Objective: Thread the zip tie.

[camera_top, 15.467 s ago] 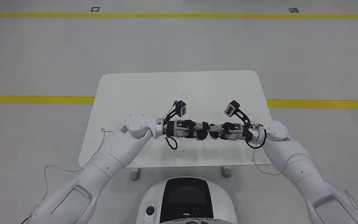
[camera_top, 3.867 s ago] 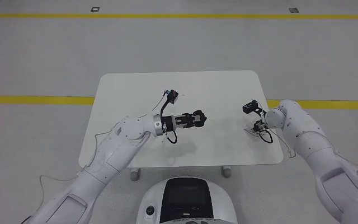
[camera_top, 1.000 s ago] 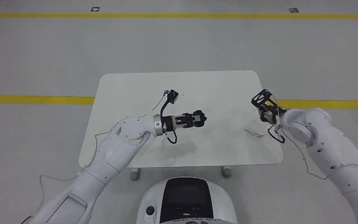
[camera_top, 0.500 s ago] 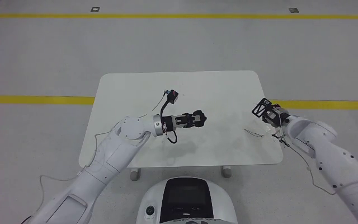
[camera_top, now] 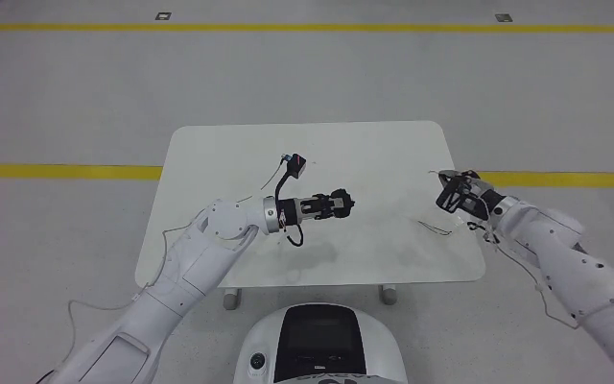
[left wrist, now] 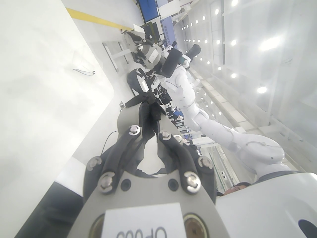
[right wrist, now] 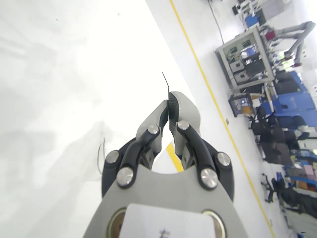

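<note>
We see the zip tie (camera_top: 434, 228) lying loose on the white table (camera_top: 240, 163), close to its 3 o'clock edge. The right gripper (camera_top: 448, 191) hangs just at 1 o'clock of it, its fingers (right wrist: 182, 107) pinching a thin black strip (right wrist: 165, 81) that sticks out past the tips. The left gripper (camera_top: 342, 203) is over the table's middle, pointing to 3 o'clock, fingers (left wrist: 143, 117) pressed together. We cannot tell whether anything is between them.
</note>
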Controlling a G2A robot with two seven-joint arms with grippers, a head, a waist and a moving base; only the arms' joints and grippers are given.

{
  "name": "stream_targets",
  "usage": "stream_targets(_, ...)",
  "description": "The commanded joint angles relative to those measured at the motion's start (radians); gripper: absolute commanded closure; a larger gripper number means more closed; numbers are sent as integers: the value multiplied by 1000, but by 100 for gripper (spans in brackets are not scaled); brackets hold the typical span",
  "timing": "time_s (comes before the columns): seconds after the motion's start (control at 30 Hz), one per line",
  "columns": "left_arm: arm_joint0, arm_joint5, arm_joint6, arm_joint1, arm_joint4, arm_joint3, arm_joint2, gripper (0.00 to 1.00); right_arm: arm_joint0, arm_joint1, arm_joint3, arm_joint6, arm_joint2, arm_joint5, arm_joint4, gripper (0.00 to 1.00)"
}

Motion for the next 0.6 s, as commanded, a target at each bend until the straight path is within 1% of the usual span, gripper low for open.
stream_targets(0.0, 0, 0, 0, 0, 0, 0, 0, 100, 33, 21, 9, -81, -31, 0, 5, 100)
stream_targets(0.03, 0, 0, 0, 0, 0, 0, 0, 100, 47, 33, 6, -121, -57, 4, 5, 100)
stream_targets(0.07, 0, 0, 0, 0, 0, 0, 0, 100, 60, 45, 19, -150, -85, 19, 5, 100)
stream_targets(0.1, 0, 0, 0, 0, 0, 0, 0, 100, 81, 59, 34, -174, -127, 49, 5, 100)
stream_targets(0.2, 0, 0, 0, 0, 0, 0, 0, 100, 141, 86, 57, -252, -235, 125, 5, 100)
stream_targets(0.23, 0, 0, 0, 0, 0, 0, 0, 100, 171, 96, 74, -287, -283, 157, 5, 100)
stream_targets(0.3, 0, 0, 0, 0, 0, 0, 0, 100, 221, 108, 95, -309, -356, 209, 5, 100)
stream_targets(0.33, 0, 0, 0, 0, 0, 0, 0, 100, 255, 114, 104, -324, -405, 239, 5, 100)
stream_targets(0.43, 0, 0, 0, 0, 0, 0, 0, 100, 332, 124, 123, -351, -511, 303, 5, 100)
stream_targets(0.57, 0, 0, 0, 0, 0, 0, 0, 100, 332, 124, 123, -351, -511, 303, 5, 100)
